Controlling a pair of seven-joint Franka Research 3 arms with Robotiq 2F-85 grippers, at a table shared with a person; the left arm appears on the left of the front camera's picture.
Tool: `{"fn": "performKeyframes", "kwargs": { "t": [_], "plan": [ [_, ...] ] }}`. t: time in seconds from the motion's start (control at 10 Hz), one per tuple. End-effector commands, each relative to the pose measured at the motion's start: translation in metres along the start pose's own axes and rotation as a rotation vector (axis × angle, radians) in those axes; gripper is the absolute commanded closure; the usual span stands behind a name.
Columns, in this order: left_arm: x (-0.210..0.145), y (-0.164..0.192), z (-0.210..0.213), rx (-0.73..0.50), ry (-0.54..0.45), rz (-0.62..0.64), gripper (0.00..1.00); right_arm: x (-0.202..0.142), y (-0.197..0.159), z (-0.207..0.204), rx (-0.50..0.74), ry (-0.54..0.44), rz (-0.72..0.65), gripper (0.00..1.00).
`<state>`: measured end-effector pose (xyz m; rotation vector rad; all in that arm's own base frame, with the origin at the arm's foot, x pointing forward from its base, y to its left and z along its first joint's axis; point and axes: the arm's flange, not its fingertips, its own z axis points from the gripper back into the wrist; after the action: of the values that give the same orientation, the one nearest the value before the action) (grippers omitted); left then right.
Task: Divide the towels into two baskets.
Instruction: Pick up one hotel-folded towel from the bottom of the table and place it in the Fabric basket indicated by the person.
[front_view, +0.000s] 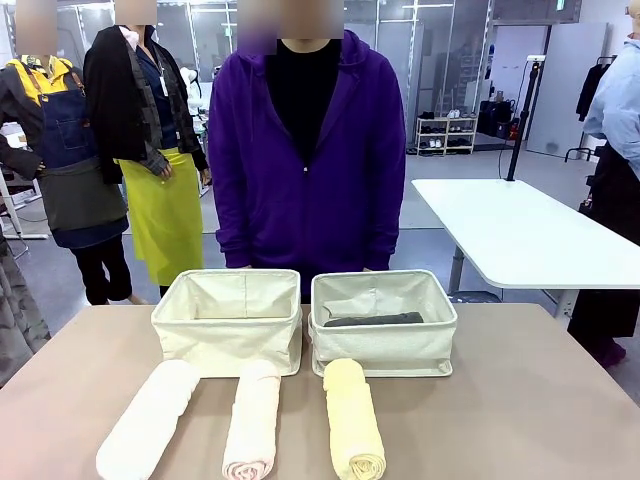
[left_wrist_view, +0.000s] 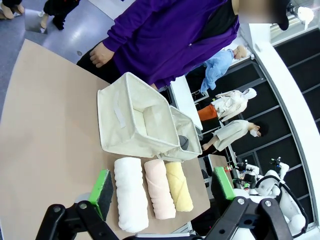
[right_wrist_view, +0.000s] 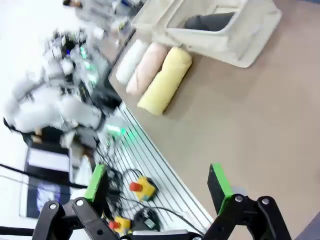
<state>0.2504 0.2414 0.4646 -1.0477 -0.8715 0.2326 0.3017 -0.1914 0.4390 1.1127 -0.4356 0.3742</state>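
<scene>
Grippers are hanging over the near side of the table (front_view: 520, 400). The left gripper (left_wrist_view: 162, 189) is spreading its fingers wide with nothing between them, and the right gripper (right_wrist_view: 156, 185) is gaping just as wide and empty, so both seem to be waiting to pick.

Below them three towels are lying side by side on the tabletop: the white towel (front_view: 148, 420) on the robot's left, the pink towel (front_view: 252, 420) in the middle and the yellow towel (front_view: 353, 418) on the right. Each roll's long axis is running near to far, with one coiled end facing the robot and the other pointing at the baskets. The white one is slanting, its near end swinging out to the left. Laid like this, each is probably offering its narrow width to a grasp across the roll.

Just beyond, the left basket (front_view: 225, 345) and the right basket (front_view: 385, 350) are sitting close together, mouths up. The left one is apparently holding nothing. The dark grey towel (front_view: 372, 320) is resting in the right one, lying crosswise with its long axis running left to right along the basket's longer side, likely because it fits that way.

Behind the baskets a person (front_view: 305, 150) is standing at the far edge.
</scene>
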Motion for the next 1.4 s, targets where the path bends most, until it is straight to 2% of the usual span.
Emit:
{"fn": "performKeyframes", "kwargs": {
  "t": [0.0,0.1,0.2,0.3,1.3],
  "plan": [
    [0.0,-0.001,0.002,-0.017,-0.007,-0.003,0.0,-0.033,-0.014,-0.001,0.07,-0.166,-0.066,0.0],
    [0.0,-0.001,0.002,-0.017,-0.007,-0.003,0.0,-0.051,-0.023,-0.001,0.09,-0.215,-0.083,0.0],
    [0.0,-0.001,0.002,-0.017,-0.007,-0.003,0.0,-0.055,-0.03,-0.003,0.08,-0.228,-0.06,0.0],
    [0.0,-0.001,0.002,-0.017,-0.007,-0.003,0.0,-0.047,-0.021,0.008,0.05,-0.144,-0.104,0.0],
    [0.0,-0.001,0.002,-0.017,-0.007,-0.003,0.0,-0.047,-0.021,0.008,0.05,-0.144,-0.104,0.0]
  ]
}}
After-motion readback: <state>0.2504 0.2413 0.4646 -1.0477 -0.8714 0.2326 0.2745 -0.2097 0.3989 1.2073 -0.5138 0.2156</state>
